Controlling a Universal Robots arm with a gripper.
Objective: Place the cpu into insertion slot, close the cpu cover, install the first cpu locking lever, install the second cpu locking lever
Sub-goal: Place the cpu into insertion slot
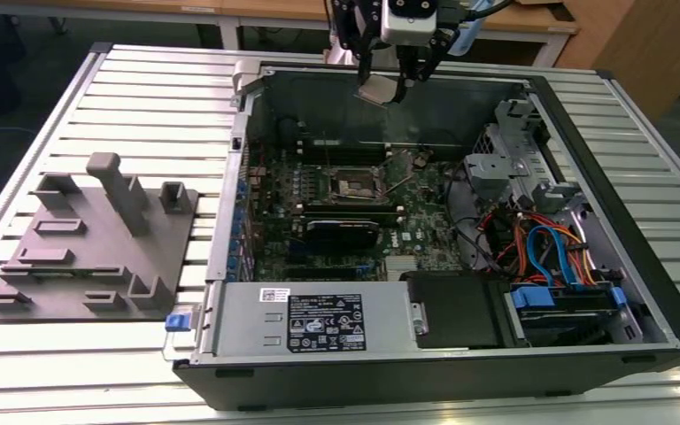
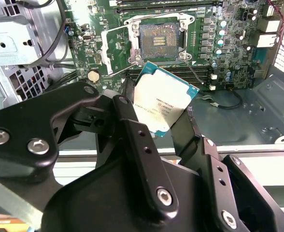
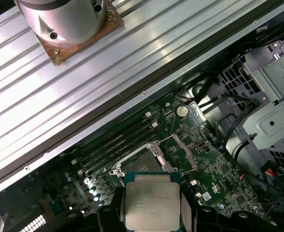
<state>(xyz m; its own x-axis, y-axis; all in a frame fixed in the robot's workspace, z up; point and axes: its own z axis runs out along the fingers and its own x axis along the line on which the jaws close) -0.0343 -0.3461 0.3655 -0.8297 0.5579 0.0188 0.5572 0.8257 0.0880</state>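
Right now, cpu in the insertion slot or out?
Out. The gripper holds the cpu in the air; the insertion slot shows bare pins.

Arm [image 1: 409,19] raised high, aimed downward; fingers [image 2: 132,130] clamped on cpu [image 2: 163,99] edges.

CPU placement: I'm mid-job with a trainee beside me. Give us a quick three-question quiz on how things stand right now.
1. Fill in: the gripper is shut on the ____.
2. True or false: the insertion slot is empty.
3. The cpu cover is: A) swung open beside the slot; B) shut over the slot; C) held in the gripper.
Key: 1 the cpu; 2 true; 3 A.
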